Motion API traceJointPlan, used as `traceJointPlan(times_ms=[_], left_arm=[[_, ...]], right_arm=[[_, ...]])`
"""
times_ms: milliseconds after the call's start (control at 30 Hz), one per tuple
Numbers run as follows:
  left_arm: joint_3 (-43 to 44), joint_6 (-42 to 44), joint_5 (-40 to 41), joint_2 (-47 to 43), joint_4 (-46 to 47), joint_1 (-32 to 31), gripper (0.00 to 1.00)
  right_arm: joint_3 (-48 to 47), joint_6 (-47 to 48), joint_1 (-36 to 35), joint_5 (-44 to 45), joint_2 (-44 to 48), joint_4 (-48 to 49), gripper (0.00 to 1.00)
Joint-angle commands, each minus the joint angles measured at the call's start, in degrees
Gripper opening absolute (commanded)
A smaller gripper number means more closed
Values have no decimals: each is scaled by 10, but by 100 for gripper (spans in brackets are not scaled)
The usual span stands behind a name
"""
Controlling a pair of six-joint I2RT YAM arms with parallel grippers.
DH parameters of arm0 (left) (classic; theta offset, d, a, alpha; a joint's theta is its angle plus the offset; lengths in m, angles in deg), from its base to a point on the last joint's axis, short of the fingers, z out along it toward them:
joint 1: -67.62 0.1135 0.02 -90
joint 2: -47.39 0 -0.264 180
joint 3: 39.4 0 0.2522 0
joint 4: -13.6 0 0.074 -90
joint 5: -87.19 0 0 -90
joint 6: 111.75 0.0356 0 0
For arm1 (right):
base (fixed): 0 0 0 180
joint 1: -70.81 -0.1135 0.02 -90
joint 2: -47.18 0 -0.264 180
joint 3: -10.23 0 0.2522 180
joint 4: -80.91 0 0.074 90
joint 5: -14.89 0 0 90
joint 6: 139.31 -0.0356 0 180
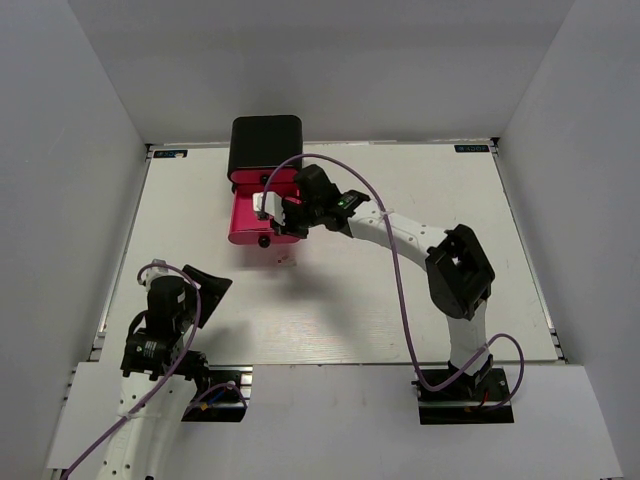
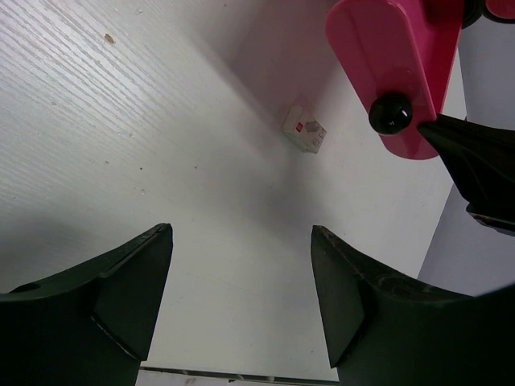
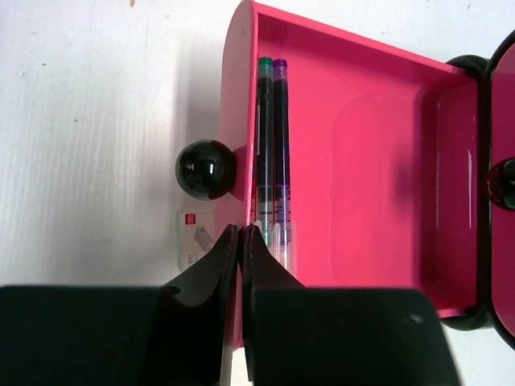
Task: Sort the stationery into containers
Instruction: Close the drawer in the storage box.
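Observation:
The black box (image 1: 265, 145) stands at the table's back with its bottom pink-red drawer (image 1: 245, 225) pulled out. In the right wrist view that drawer (image 3: 362, 161) holds two thin dark-and-white pens (image 3: 273, 145) lying along its front wall, beside the black knob (image 3: 205, 169). My right gripper (image 3: 240, 233) is shut, its tips over the drawer's front wall (image 1: 280, 215). The small white eraser (image 3: 193, 237) lies on the table just outside the drawer front (image 2: 304, 129). My left gripper (image 2: 241, 241) is open and empty, well above the table near its base (image 1: 205, 285). No markers are in view.
The left wrist view shows the drawer front (image 2: 394, 64) and its knob (image 2: 392, 112) ahead to the right, with part of the right arm (image 2: 483, 169) beside it. White walls enclose the table (image 1: 400, 300) on three sides.

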Motion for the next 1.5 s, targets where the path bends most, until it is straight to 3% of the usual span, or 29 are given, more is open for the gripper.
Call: traceJointPlan(times_ms=[0,467,1467], left_arm=[[24,-1,4,-4,-8,2,79],[29,-1,9,-9,-8,2,79],[29,-1,4,1,3,2,79]], right_arm=[[-28,15,1,44,-4,116,0],[0,38,1,44,-16,134,0],[-56,6,14,201,-90,270,0]])
